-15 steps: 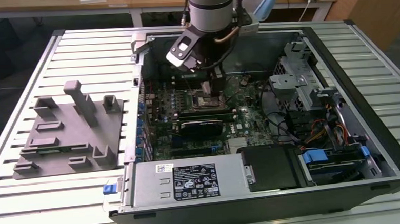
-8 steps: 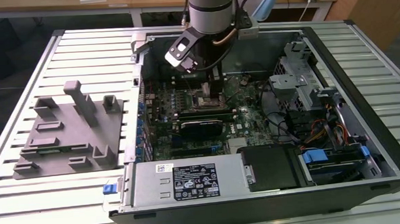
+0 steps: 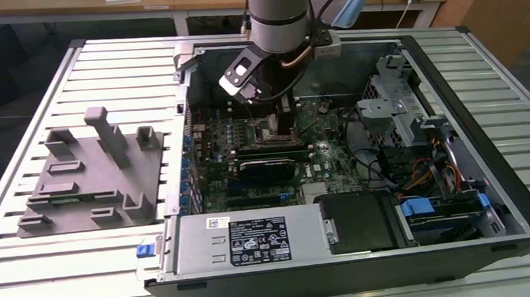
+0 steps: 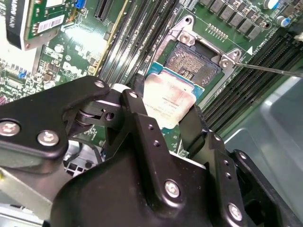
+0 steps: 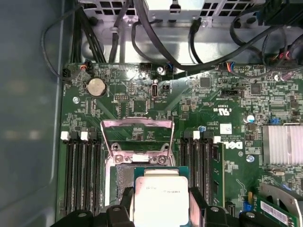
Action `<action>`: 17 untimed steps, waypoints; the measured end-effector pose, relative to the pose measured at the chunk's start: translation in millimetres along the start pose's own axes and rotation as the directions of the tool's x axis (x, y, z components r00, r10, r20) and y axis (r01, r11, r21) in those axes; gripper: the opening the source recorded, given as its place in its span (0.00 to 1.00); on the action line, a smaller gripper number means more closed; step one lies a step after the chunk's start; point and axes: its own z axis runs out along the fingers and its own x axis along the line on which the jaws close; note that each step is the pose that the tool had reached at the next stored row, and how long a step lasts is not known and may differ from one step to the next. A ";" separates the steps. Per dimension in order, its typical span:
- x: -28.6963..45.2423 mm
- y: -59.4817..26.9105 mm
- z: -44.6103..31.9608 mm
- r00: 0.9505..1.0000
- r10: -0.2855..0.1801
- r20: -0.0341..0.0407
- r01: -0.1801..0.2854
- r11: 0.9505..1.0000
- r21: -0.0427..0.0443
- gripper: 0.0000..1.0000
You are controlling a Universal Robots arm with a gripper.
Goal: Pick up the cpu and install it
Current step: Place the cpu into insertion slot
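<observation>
One cpu (image 4: 168, 101) (image 5: 161, 201), a small flat square with a silvery-grey lid, a pale rim and faint print too small to be read, is held clamped between the gripper's (image 4: 165, 113) two black fingers (image 4: 137, 111), partly over the single open socket (image 4: 194, 61) toward the middle of the motherboard (image 5: 142, 94).

Slatted table (image 3: 116, 68) bears a grey tray (image 3: 85, 182) beside an open computer case (image 3: 344, 270).

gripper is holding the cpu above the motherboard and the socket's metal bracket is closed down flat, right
Not quite. The gripper does hold the cpu above the motherboard, but the socket's metal bracket is flipped open, not closed down flat. The first wrist view shows it raised.
</observation>
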 end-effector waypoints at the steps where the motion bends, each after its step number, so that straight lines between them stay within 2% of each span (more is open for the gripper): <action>1: 0.2 -0.1 1.5 1.000 0.001 0.000 -0.001 1.000 0.000 0.54; 7: 1.3 -1.1 11.5 1.000 0.002 0.000 -0.002 1.000 0.000 0.54; 17: 5.0 -4.5 19.4 1.000 0.001 0.000 -0.001 1.000 0.000 0.54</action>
